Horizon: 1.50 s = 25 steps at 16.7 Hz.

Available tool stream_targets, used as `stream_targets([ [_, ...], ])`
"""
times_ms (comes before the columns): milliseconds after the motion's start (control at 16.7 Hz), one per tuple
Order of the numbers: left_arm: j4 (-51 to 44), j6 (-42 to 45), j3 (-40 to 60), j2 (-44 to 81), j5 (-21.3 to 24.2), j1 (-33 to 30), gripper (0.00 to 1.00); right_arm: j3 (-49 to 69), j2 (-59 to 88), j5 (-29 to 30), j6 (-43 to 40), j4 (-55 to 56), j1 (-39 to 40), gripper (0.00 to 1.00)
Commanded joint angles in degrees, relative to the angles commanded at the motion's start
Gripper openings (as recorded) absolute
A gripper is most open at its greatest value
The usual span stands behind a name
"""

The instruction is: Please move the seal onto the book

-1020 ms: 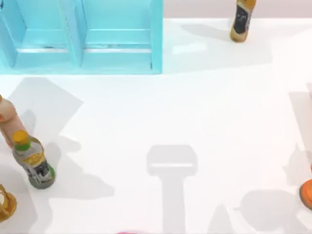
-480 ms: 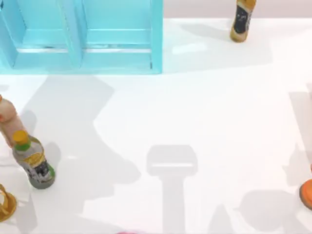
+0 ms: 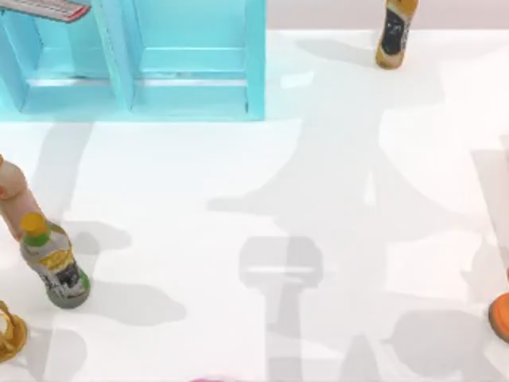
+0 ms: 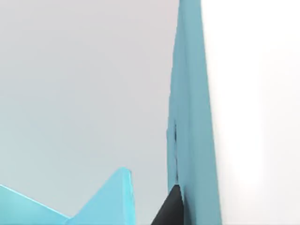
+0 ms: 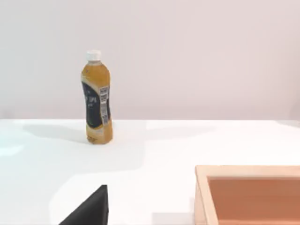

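Note:
The seal is out of view. In the left wrist view a dark part of my left gripper (image 4: 169, 208) lies right against a tall teal-blue panel (image 4: 192, 117); I cannot tell whether that panel is the shelf unit's wall or something else. A dark part of my right gripper (image 5: 89, 210) hangs above the white table, well short of a yellow drink bottle (image 5: 97, 101). At the far left corner of the top view, the book's pale striped edge with a red tip (image 3: 48, 8) juts in over the shelf unit.
A light-blue shelf unit (image 3: 256, 64) fills the far left. On the left stand a green-labelled bottle (image 3: 54, 263), a beige bottle (image 3: 14, 199) and a golden object (image 3: 9, 333). The yellow bottle (image 3: 394, 32) stands far right, an orange object (image 3: 501, 317) at the right edge, a wooden box (image 5: 202, 194) nearby.
The book's pale striped edge with the red tip has come into the far left corner. The large shadow on the table has swept from the left to the middle and right.

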Motion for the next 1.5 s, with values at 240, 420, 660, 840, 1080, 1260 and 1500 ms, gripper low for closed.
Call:
stream_targets([
  [240,-0.63,-22.48,0.85,3.12,-17.95,-19.86,0.00,0.00,0.00,0.00,0.00,0.00,0.00,1.00],
  [420,-1.53,-39.17,0.92,7.10,-31.79,-33.62,0.00,0.00,0.00,0.00,0.00,0.00,0.00,1.00],
  [660,-3.15,-59.15,0.14,14.93,-49.31,-48.17,0.00,0.00,0.00,0.00,0.00,0.00,0.00,1.00],
  [840,-4.36,-71.15,-0.76,21.50,-60.53,-55.74,0.00,0.00,0.00,0.00,0.00,0.00,0.00,1.00],
  [1080,-5.48,-81.06,-1.68,28.17,-70.38,-61.13,0.00,0.00,0.00,0.00,0.00,0.00,0.00,1.00],
  [1260,-5.70,-82.92,-1.87,29.57,-72.29,-62.01,0.00,0.00,0.00,0.00,0.00,0.00,0.00,1.00],
  [1500,-5.89,-82.81,-2.02,29.60,-72.00,-61.76,0.00,0.00,0.00,0.00,0.00,0.00,0.00,1.00],
])
